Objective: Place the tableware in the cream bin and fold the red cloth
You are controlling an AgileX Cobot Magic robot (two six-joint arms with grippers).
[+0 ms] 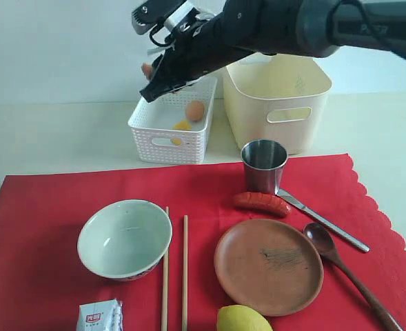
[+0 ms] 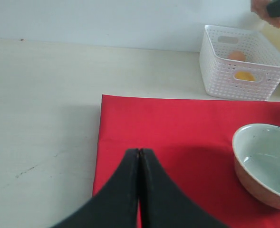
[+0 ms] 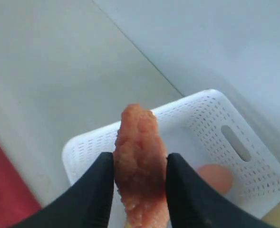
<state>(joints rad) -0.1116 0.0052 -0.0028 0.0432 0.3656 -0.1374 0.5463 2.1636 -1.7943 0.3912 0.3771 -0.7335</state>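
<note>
- While the right gripper (image 3: 140, 161) is clamped on a pinkish food piece (image 3: 136, 137) above the white lattice basket (image 3: 254, 185), an off-centre release could miss it.
- With jaws together, the left gripper (image 2: 140, 153) hovers over the red cloth (image 2: 187, 123); snagging it would shift the pale green bowl (image 1: 123, 238) resting there.

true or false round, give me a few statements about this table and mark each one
1. The right gripper holds a pinkish food piece above the white lattice basket. True.
2. The steel cup lies on its side. False: it stands upright on the red cloth.
3. The left gripper is shut and empty. True.
4. The chopsticks lie in the basket. False: they lie on the cloth between the pale green bowl and the brown plate.
</note>
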